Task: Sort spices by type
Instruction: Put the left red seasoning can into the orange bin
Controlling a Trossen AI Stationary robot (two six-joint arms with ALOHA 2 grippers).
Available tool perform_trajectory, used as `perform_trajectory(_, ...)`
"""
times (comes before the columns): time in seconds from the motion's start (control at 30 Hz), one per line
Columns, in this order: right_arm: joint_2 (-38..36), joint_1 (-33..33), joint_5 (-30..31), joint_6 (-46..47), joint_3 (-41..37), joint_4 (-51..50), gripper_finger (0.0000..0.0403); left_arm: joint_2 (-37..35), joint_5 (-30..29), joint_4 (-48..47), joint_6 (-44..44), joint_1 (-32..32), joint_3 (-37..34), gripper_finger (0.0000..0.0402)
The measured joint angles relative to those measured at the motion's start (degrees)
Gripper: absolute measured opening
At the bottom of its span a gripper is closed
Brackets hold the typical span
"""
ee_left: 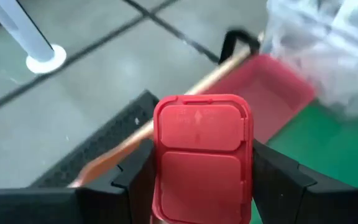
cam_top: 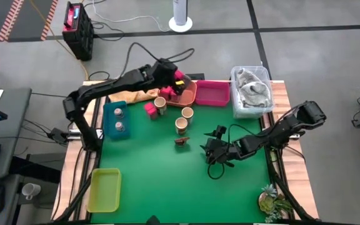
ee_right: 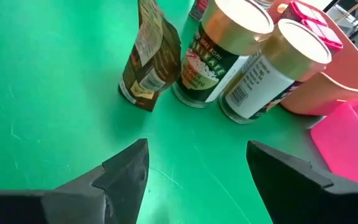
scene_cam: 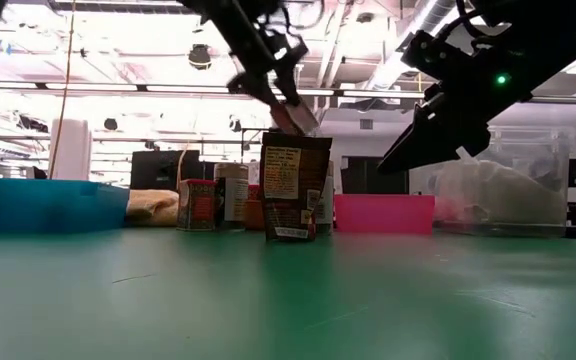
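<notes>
Two arms are working over the green mat (cam_top: pixel 149 156). Nearest the front, a yellow-green tray (cam_top: pixel 104 189) is sitting at the mat's left corner, well apart from everything else. The right gripper (cam_top: pixel 216 150) is hovering low over the mat's right half, its fingers standing apart with nothing between them. Just beyond it, a brown spice pouch (ee_right: pixel 149 59) is standing upright on the mat, with two gold-lidded jars (ee_right: pixel 229 46) side by side just behind it. A third jar (cam_top: pixel 160 105) and a pink-red box (cam_top: pixel 150 110) are resting farther back, near a teal tray (cam_top: pixel 109 119) that is holding two small shakers (cam_top: pixel 119 120). At the far edge, the left gripper (cam_top: pixel 179 84) is hanging above the orange tray (cam_top: pixel 190 95), its fingers closed on the sides of a red-lidded spice box (ee_left: pixel 202 155). More pink-red boxes are lying in that orange tray. A magenta tray (cam_top: pixel 212 94) is sitting just beside it, and a clear bin (cam_top: pixel 251 91) holding crumpled cloth is standing at the far right corner.
</notes>
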Motion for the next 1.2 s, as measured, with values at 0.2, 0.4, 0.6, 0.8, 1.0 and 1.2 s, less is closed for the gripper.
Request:
perform_trajectory(0.2,0.0,0.36,-0.02,0.05,0.0,-0.02,0.0301,5.42,0.92,0.25,-0.09,0.4,1.55,0.0205)
perform_trajectory(0.4,0.02,0.37,-0.02,0.05,0.0,-0.08,0.0301,10.42,0.88,0.33,-0.53,0.41,3.42,0.0206)
perform_trajectory(0.6,0.02,0.49,-0.03,0.09,0.0,-0.2,0.0301,14.31,0.88,1.09,-2.73,1.25,5.22,0.0206)
perform_trajectory(0.8,0.02,0.48,-0.04,0.07,0.0,-0.21,0.0301,16.36,0.93,-1.15,-3.09,1.89,5.43,0.0206)
perform_trajectory(1.0,0.02,0.48,-0.04,0.09,0.0,-0.21,0.0301,17.16,0.89,-3.15,-2.63,1.9,5.59,0.0206)
perform_trajectory(1.2,0.04,0.48,-0.04,0.09,0.0,-0.21,0.0301,17.1,0.95,-5.04,-0.88,1.88,5.59,0.0231)
